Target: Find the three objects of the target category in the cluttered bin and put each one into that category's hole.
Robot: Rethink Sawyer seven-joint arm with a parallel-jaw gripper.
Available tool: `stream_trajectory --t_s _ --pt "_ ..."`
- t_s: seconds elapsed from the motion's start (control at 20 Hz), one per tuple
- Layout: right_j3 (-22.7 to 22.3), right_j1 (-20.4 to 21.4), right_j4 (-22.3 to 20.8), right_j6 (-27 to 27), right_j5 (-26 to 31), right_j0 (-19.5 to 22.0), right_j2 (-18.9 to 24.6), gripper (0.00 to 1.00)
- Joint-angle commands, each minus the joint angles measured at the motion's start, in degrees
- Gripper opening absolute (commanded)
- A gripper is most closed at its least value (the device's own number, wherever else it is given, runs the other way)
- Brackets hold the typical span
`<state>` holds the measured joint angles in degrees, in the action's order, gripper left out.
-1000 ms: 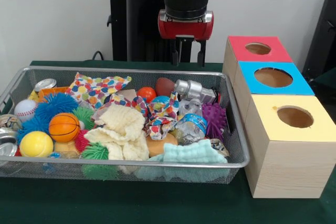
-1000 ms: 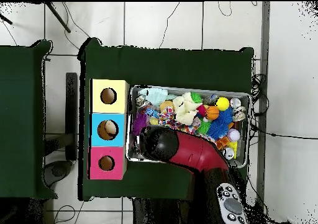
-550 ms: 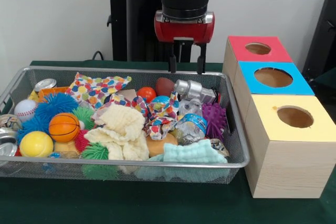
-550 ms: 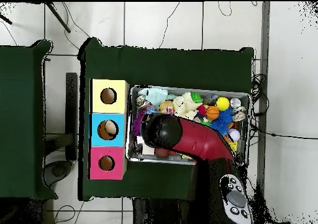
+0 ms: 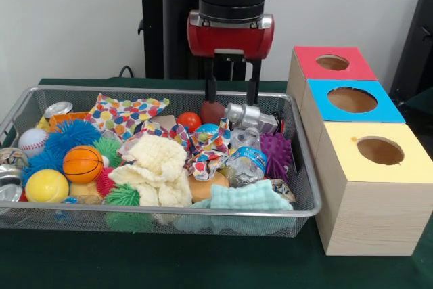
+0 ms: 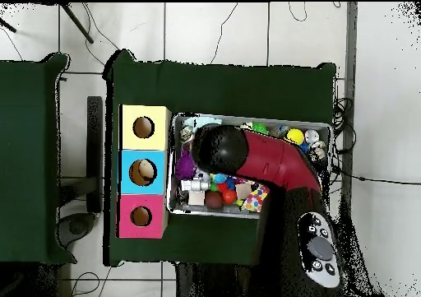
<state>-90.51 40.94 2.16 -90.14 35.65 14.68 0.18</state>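
Lowered since a moment ago, the gripper point(image 5: 231, 94) now hangs with its fingers spread wide above the bin.

Behind its fingertips sit a dark red ball point(image 5: 212, 111) and a crushed silver can point(image 5: 251, 117); a small orange-red ball point(image 5: 189, 121) lies just beside them, and a crumpled water bottle point(image 5: 246, 158) nearer the camera. All rest in the wire bin point(image 5: 306, 209). Off to the side stand the red box point(image 5: 331, 63), blue box point(image 5: 352, 101) and yellow box point(image 5: 379, 151), each with a round hole.

Green-clothed table point(image 5: 40, 262), wire bin point(image 5: 298, 209), three-holed wooden box point(image 5: 369, 218) beside it
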Motion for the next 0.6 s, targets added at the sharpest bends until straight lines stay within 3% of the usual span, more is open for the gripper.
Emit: stream_trajectory --t_s 0.05,0.4,0.6 --pt "5.3 -5.2 -4.7 0.3 2.1 3.7 1.8 1.00" --pt "15.1 -12.1 -8.1 6.2 2.7 8.2 4.4 1.00" --pt "18.5 -15.4 -9.9 8.6 2.7 10.9 6.1 1.00"
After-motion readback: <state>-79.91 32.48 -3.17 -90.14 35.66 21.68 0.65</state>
